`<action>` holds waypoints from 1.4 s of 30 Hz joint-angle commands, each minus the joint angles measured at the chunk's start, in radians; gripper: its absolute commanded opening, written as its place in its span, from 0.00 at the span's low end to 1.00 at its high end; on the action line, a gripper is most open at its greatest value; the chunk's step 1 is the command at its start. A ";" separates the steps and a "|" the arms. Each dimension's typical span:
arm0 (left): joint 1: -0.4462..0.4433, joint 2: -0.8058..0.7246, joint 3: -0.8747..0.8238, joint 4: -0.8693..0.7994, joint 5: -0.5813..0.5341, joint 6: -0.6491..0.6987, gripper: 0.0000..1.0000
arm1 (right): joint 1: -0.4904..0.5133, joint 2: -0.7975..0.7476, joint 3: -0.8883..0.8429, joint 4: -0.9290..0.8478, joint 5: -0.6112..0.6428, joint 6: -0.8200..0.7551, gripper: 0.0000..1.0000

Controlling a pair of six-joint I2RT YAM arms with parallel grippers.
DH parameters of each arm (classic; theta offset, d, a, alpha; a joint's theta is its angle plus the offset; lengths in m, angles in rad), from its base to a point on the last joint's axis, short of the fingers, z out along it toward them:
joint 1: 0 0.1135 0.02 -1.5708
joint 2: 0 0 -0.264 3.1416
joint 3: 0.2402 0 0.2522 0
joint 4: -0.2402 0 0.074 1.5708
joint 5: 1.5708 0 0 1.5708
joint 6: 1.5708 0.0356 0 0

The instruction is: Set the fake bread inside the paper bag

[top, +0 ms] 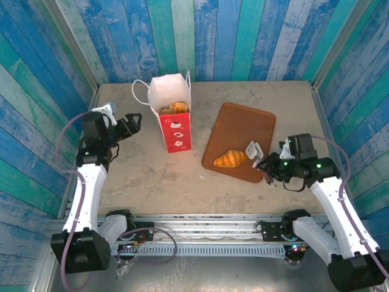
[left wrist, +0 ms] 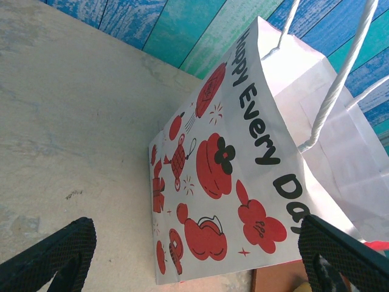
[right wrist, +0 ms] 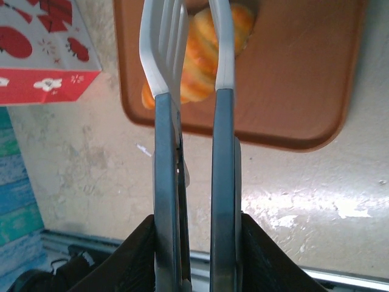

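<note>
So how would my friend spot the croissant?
Look at the flat brown tray on the right half of the table. Near its front edge lies the croissant, golden and ridged, beside the white tongs. It's the only pastry there; other bread sits inside the paper bag.

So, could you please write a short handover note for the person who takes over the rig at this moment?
Left end effector: open, empty, just left of the paper bag, not touching it.
Right end effector: shut on tongs. The tong tips sit just right of the croissant; they do not pinch it.
Things: the bag stands upright, left of the tray. The croissant lies on the tray.
Done: some fake bread is already in the bag.
Left: move the croissant into the bag.
</note>
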 commanded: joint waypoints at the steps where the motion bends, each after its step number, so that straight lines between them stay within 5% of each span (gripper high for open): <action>1: 0.005 -0.002 0.016 0.003 0.002 0.022 0.90 | 0.000 0.019 0.021 -0.006 -0.102 -0.038 0.33; 7: 0.004 0.004 0.022 0.008 -0.007 0.026 0.91 | 0.035 0.061 0.102 -0.085 -0.058 -0.050 0.33; 16: 0.005 0.030 0.023 0.022 -0.007 0.030 0.91 | 0.226 0.225 0.341 -0.222 0.182 -0.129 0.32; 23: 0.005 0.040 0.029 0.026 -0.003 0.036 0.91 | 0.360 0.395 0.574 -0.375 0.383 -0.389 0.34; 33: 0.005 0.039 0.035 0.004 -0.016 0.057 0.91 | 0.364 0.402 0.625 -0.417 0.438 -0.766 0.34; 42: 0.005 0.059 0.067 -0.017 -0.035 0.080 0.91 | 0.365 0.322 0.552 -0.356 0.367 -0.742 0.35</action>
